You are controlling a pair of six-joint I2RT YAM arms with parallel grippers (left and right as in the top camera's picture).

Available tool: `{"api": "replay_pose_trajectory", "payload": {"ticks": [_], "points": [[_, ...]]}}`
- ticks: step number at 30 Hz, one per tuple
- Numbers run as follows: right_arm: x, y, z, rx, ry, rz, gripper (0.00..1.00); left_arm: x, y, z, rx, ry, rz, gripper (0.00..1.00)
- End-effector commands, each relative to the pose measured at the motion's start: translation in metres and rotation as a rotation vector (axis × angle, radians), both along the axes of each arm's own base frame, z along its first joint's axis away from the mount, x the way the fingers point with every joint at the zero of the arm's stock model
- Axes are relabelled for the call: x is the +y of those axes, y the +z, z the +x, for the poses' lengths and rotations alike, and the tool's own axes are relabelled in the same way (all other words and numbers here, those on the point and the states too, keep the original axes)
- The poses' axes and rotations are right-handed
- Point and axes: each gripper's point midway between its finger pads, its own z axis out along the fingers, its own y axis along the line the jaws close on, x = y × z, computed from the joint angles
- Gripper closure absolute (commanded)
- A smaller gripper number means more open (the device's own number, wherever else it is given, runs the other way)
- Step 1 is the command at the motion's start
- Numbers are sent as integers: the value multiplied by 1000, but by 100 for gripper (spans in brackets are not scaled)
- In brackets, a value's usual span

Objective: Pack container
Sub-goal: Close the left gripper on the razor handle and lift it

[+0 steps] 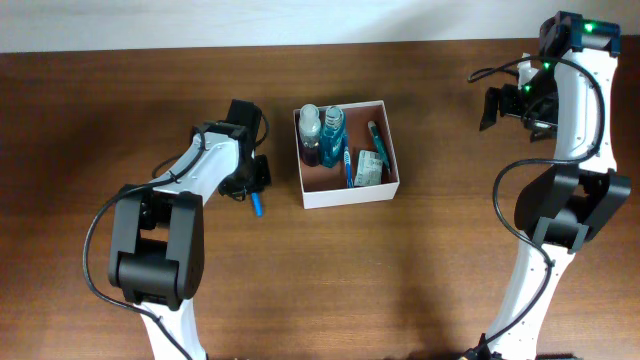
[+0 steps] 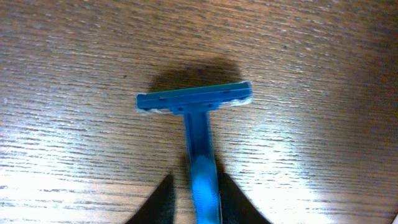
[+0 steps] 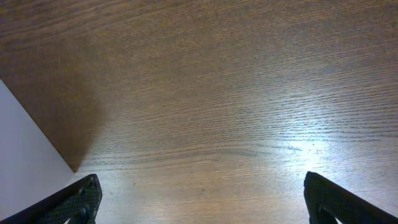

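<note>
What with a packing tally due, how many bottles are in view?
2, both inside the container: dark bottle in its far-left corner, blue bottle beside it. Others may be hidden.

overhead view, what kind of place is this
Likely a robotics lab bench, not a bathroom: a wooden table, the left arm and right arm at it, and a container of toiletries set out for packing.

Overhead top-down, wrist cameras close above table (image 2: 323, 50)
</note>
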Motion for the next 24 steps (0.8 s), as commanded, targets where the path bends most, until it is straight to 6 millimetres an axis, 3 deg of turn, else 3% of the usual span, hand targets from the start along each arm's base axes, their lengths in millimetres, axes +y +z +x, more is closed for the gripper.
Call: {"api": "replay_pose_trajectory", "payload": {"ticks": [1,9,14,19,24], "points": [[-3,11,-1,-23,-6,-15,1,-1,-7,-11,33,-2,-11,87],[-3,11,-1,-23,-6,-15,1,0,-4,-12,38,-2,-9,99],[-3,11,-1,-23,-6,-15,1,4,18,-4,12,3,14,99],[-3,11,-1,-23,-6,-15,1,16,78,17,-87,17,86,99],[-3,11,-1,-23,-6,-15,1,16,164,41,-257,32,76,99]]}}
